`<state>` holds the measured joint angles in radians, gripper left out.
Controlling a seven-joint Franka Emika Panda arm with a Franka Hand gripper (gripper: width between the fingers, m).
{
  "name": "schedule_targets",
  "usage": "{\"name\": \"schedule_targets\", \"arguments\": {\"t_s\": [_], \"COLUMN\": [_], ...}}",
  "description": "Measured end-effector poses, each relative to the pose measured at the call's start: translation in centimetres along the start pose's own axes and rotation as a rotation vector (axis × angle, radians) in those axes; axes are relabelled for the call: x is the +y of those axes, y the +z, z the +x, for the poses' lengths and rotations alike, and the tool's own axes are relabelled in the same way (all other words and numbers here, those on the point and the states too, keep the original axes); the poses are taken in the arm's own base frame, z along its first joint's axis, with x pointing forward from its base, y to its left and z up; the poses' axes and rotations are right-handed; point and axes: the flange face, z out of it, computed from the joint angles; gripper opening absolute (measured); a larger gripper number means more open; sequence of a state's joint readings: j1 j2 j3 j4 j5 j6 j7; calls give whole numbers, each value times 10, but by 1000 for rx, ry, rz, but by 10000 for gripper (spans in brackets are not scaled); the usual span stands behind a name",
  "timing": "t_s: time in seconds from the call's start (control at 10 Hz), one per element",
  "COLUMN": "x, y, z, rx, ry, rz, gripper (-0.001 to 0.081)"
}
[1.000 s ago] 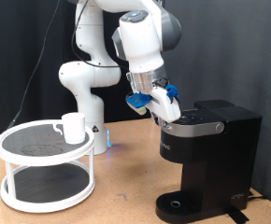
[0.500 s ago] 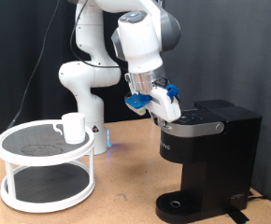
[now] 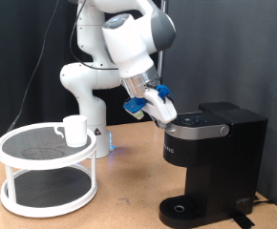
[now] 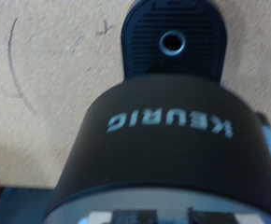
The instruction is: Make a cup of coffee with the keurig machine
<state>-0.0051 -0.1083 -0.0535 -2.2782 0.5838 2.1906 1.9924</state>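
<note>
The white cup [image 3: 74, 130] stands on the top tier of a white two-tier rack [image 3: 49, 167] at the exterior view's left. The black keurig machine [image 3: 215, 160] stands at the right, lid down, with its round drip tray [image 3: 183, 207] in front. My gripper [image 3: 163, 114] hangs just above and to the left of the machine's front top edge, with nothing visible between its fingers. The wrist view looks down the machine's front [image 4: 164, 126] with its white lettering, onto the drip tray [image 4: 173, 42]. The fingertips show at the bottom edge there.
The robot's white base [image 3: 93, 91] stands behind the rack. The rack has dark round shelves. A wooden tabletop [image 3: 129, 191] lies between rack and machine. A black curtain forms the backdrop.
My gripper has stayed at about the same height and place, near the machine's top, and the wrist has turned.
</note>
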Motion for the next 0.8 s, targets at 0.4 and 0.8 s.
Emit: {"name": "schedule_targets", "arguments": {"t_s": [0.4,0.8], "x": [10,17], "y": [-31,-23], "z": [-2,19], "rx": [-63,-136], "ry": [-40,-35], "rz": [-92,-111], "gripper": [0,0]}}
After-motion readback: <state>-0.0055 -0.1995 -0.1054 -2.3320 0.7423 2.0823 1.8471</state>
